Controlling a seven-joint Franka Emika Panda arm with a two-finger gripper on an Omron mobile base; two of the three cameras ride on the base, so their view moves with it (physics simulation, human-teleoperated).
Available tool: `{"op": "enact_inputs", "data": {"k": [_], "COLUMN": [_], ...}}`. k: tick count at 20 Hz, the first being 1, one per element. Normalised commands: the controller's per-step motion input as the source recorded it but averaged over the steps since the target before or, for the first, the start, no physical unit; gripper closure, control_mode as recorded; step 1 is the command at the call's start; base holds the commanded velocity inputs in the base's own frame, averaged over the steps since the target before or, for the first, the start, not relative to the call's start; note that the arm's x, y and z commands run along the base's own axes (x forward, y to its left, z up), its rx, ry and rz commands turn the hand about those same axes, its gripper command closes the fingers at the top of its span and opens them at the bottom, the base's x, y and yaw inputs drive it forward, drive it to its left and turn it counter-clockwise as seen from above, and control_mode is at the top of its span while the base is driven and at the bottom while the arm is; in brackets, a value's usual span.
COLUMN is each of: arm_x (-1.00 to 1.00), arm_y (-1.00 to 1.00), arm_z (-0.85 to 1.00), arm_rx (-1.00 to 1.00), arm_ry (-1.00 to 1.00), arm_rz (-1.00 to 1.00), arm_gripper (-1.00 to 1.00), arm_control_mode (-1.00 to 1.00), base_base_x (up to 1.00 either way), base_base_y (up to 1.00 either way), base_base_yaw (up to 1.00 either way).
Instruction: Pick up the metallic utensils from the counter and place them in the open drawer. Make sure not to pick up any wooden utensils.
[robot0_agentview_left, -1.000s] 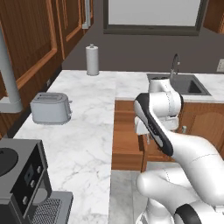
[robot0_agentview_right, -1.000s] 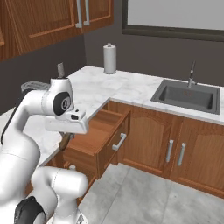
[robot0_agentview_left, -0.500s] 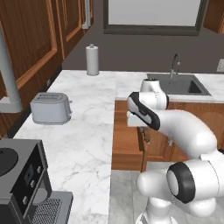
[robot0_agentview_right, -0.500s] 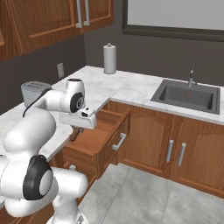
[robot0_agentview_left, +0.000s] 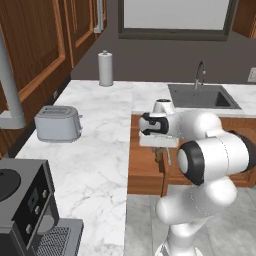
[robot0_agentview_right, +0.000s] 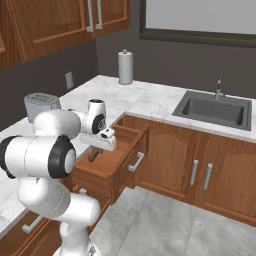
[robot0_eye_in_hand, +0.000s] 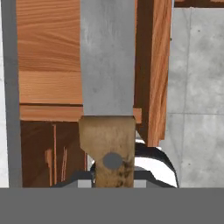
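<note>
Over drawer (robot0_agentview_right: 107, 167) | end effector (robot0_eye_in_hand: 113, 177) grips knife (robot0_eye_in_hand: 107, 83) | fingertips hidden

My fingertips are hidden behind the knife's (robot0_eye_in_hand: 107, 83) handle. Its blade runs off the frame's top edge, ahead of me.

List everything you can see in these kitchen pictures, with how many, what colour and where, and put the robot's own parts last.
Utensil: one, grey metal blade with brown handle, held over the open drawer.
Drawer: one, brown wood, pulled open below the counter edge.
Counter: one, white marble with grey veins.
Toaster: one, grey, on the counter.
Paper towel roll: one, white, upright at the counter's back.
Coffee machine: one, black and grey, near end of the counter.
Sink: one, dark grey, with a faucet.
Cabinet doors: brown wood, metal handles, under the sink.
Claw: one, closed on the utensil's handle, above the drawer.
</note>
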Motion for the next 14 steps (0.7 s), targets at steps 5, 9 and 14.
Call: {"op": "enact_inputs", "data": {"k": [5, 9, 14], "arm_x": [0.37, 0.35, 0.25], "arm_y": [-0.12, -0.14, -0.13], "arm_z": [-0.46, -0.51, -0.47], "arm_rx": [0.00, 0.00, 0.00], "arm_ry": [0.00, 0.00, 0.00], "arm_rz": [-0.03, 0.02, 0.06], "arm_gripper": [1.00, 1.00, 1.00], "arm_control_mode": [-1.00, -1.00, -1.00], "base_base_x": [0.00, 0.00, 0.00], "base_base_y": [0.00, 0.00, 0.00], "base_base_yaw": [0.00, 0.00, 0.00]}}
